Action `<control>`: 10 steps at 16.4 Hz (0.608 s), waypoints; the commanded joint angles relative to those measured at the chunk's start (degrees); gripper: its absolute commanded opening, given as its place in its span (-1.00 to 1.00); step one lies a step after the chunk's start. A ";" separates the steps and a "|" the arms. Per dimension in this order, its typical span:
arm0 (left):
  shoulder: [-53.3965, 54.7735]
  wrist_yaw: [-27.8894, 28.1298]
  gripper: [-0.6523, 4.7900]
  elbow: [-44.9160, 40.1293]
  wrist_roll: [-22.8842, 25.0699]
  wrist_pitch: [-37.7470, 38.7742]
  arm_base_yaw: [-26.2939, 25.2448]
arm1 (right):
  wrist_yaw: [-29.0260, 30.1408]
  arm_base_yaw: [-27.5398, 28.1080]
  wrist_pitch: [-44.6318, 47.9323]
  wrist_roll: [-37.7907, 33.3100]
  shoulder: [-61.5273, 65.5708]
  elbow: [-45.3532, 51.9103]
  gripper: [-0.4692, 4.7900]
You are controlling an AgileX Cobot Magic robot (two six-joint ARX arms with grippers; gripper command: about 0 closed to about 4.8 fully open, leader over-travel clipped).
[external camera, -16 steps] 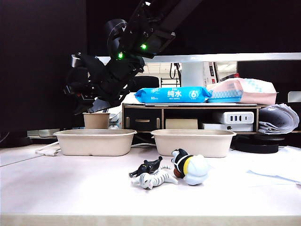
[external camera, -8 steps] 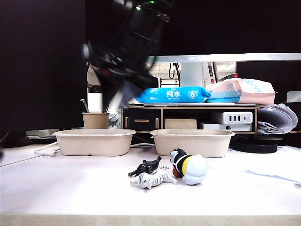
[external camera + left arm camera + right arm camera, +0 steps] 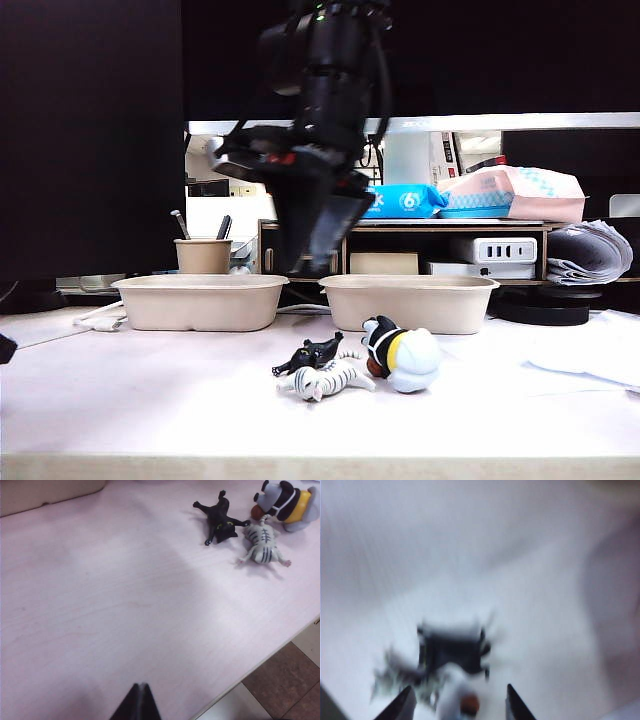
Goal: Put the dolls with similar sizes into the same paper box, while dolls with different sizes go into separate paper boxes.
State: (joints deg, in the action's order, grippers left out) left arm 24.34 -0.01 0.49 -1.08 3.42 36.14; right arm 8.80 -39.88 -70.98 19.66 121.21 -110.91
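Fingers [image 3: 402, 707] of the right gripper [image 3: 457, 705] stand apart with nothing between them. In the blurred right wrist view the cluster of dolls sits in the gap below, so the dolls lie straight down from this gripper.

In the exterior view the black animal [image 3: 312, 355] lies flat on the worktop [image 3: 150, 400], its long axis roughly across the view and its head toward the left. The zebra [image 3: 330, 380] lies just in front of it and nearly parallel, also head to the left. The bigger rounded doll [image 3: 405, 358], white, pale blue and black with a yellow band, lies tipped over just to their right. No second big doll is pressed against it.

Behind the cluster stand the two paper boxes, the right box [image 3: 410, 300] nearer the dolls than the left box [image 3: 200, 300]. Their insides are hidden from this low view.

The right gripper [image 3: 315, 250] hangs pointing down above and slightly behind the small dolls, clearly the nearer one. A grasp across a small doll's narrow width probably needs a straight descent.

The left gripper [image 3: 139, 702] has its tips together and empty, well apart from the dolls.
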 commanded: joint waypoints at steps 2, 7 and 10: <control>-0.09 -0.22 -0.78 0.04 0.04 -0.92 0.00 | 0.09 1.01 -2.38 0.96 -1.01 -0.11 0.07; -0.11 -0.20 -0.78 0.04 0.04 -0.92 0.00 | 0.07 1.22 -5.38 0.85 -5.11 3.56 0.06; -1.49 -0.20 -0.78 0.04 0.04 -0.85 0.00 | 0.24 2.27 1.29 -1.88 -16.20 14.86 0.07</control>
State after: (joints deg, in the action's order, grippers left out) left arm 23.40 -0.01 0.49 -1.08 3.44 36.14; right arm 8.78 -38.09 -72.44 18.85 107.79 -98.63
